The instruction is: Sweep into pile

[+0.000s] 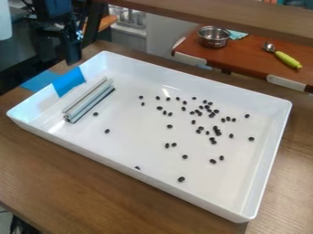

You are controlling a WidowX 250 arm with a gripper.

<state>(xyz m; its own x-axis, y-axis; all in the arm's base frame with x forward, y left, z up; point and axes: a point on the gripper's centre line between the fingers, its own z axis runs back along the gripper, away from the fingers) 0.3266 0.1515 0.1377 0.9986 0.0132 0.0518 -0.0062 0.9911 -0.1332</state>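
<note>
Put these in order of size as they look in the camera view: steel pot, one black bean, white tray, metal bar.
1. White tray
2. Metal bar
3. Steel pot
4. Black bean

Small black pieces (169, 126) lie scattered across the white tray (134, 141).

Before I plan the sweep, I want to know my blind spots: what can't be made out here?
All in the camera view:
- Exact count of dark pellets: too small, and they overlap in the densest cluster.
- Lower part of the pellet by the near wall: hidden by that wall.
- Anything under the metal bar: hidden by the bar itself.
</note>
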